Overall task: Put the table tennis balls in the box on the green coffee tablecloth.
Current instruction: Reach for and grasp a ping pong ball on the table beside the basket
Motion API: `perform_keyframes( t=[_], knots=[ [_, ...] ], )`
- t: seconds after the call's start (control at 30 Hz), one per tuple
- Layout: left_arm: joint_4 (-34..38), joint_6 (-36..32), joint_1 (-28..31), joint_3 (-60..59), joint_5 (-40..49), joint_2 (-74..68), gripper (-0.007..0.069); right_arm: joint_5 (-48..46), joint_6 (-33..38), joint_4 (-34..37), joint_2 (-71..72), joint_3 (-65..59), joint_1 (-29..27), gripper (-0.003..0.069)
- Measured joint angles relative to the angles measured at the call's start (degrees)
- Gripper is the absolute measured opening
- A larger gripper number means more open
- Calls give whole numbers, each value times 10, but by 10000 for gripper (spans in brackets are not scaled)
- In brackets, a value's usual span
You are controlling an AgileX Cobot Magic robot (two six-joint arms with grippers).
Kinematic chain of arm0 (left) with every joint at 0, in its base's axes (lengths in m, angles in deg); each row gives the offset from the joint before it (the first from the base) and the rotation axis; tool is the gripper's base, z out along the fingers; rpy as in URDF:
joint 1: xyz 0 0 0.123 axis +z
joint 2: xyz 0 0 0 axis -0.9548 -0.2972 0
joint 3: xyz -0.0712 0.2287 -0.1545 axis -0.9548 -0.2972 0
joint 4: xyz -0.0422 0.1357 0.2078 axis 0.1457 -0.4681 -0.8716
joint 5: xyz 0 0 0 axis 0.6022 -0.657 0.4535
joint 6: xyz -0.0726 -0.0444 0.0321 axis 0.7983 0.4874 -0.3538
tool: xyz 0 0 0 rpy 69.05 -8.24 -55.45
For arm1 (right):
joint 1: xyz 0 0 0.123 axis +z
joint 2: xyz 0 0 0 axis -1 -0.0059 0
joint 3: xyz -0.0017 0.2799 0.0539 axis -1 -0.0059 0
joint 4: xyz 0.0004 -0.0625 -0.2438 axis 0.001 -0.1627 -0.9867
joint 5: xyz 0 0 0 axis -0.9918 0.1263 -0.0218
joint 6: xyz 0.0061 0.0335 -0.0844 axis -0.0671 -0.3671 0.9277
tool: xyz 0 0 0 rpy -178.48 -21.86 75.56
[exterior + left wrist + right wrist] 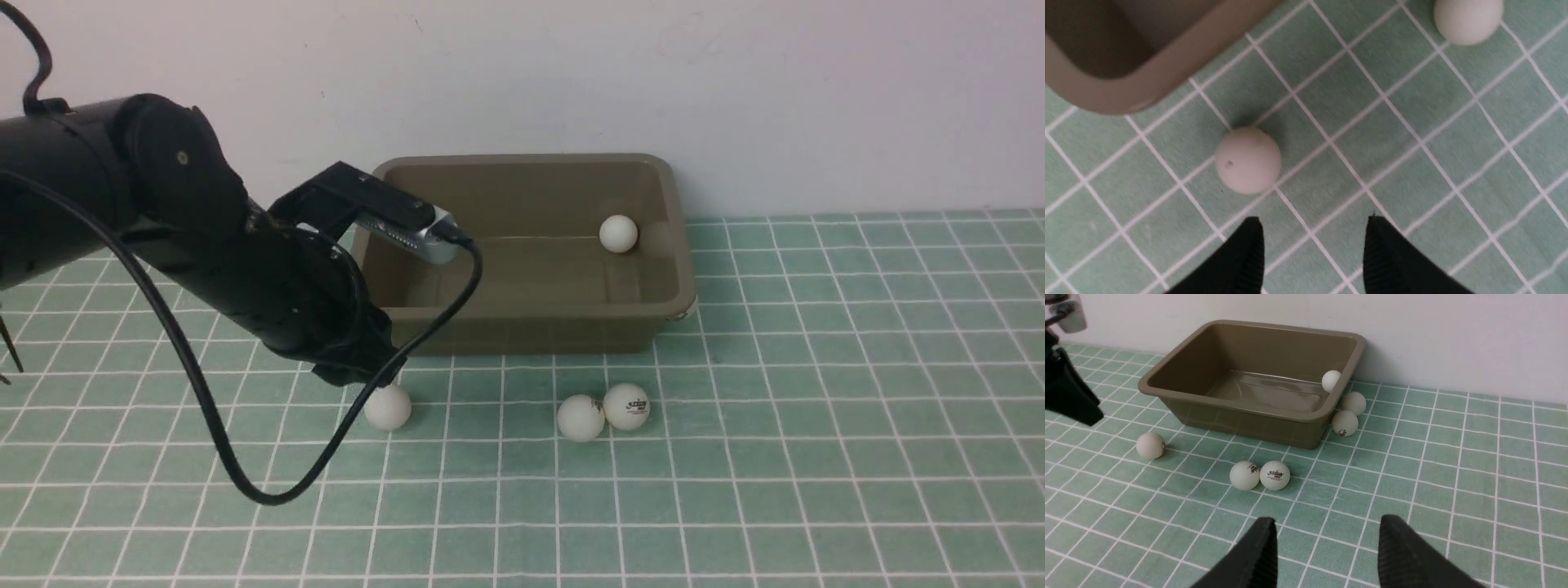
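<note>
1 ball (618,233) lies in the box (522,331); 5 lie outside on the green coffee tablecloth (816,408). The left jaws stand apart and empty, the nearest ball (1248,160) just beyond their tips. The right jaws, likewise apart, hang well short of the pair (1274,475).

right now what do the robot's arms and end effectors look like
The left arm is black and rounded, with a black cable and a silver wrist camera. The left end effector and right end effector have black tapered fingers, ribbed inside.
</note>
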Motion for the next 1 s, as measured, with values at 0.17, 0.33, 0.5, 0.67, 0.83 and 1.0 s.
perform_keyframes(
  t=[0.17, 0.33, 0.5, 0.67, 0.83, 1.0],
  knots=[
    [-11, 22, -9, 0, -64, -2, 372, -6, -1, 0, 0, 0, 0, 314],
    [-12, 36, -9, 0, -76, -32, 433, -7, -1, 0, 0, 0, 0, 314],
    [-15, 67, -9, 0, -73, -69, 437, -8, -1, 0, 0, 0, 0, 314],
    [-35, 83, -9, 0, -76, -80, 437, -8, -1, 0, 0, 0, 0, 314],
    [-40, 86, -9, 0, -91, -96, 437, -9, -1, 1, 0, 0, 0, 314],
    [-39, 86, -9, 0, -130, -127, 437, -10, -1, 1, 0, 0, 0, 314]
  ],
)
